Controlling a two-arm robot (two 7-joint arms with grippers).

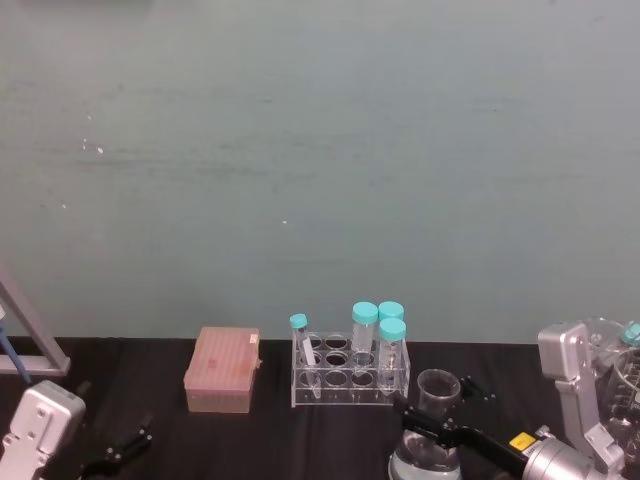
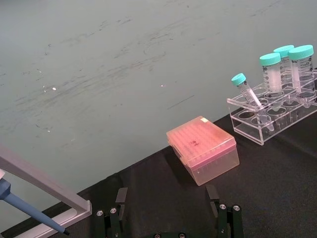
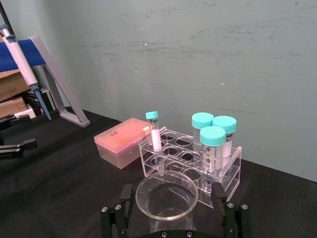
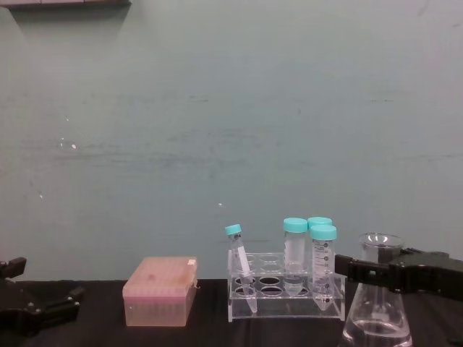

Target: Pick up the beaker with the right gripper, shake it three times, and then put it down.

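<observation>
Head view, beaker [image 1: 432, 425]: stands on the black table [image 1: 150, 365] at the lower right, just in front of and to the right of the clear tube rack [image 1: 345, 372].
Head view, right gripper [image 1: 432, 432]: reaches in from the right, black jaws at the beaker's neck, one on each side.
Head view, surroundings: three large teal-capped tubes [image 1: 391, 345] upright at the rack's right end; one thin tube [image 1: 303, 352] leaning at its left end; pink tip box [image 1: 222, 370] left of the rack, apart from it.
Head view, left gripper [image 1: 120, 448]: low at the left edge, over the table, well apart from the beaker.

Left wrist view, left gripper [image 2: 168, 218]: jaws spread wide, nothing between them; tip box and rack lie beyond; a pipette [image 2: 29, 210] hangs by a grey stand [image 2: 42, 186].

Right wrist view, beaker [image 3: 166, 194]: open rim seen from above, sitting between the two jaws, which stand open on both sides.
Right wrist view, obstruction: rack directly behind the beaker, very near; tip box farther off.

Chest view, beaker [image 4: 377, 303]: upright at the lower right, clear liquid in the wide base, right gripper [image 4: 381, 275] open across the neck; whether the base touches the table cannot be told.
Chest view, room: plain scuffed teal wall [image 4: 231, 108] behind the table.
</observation>
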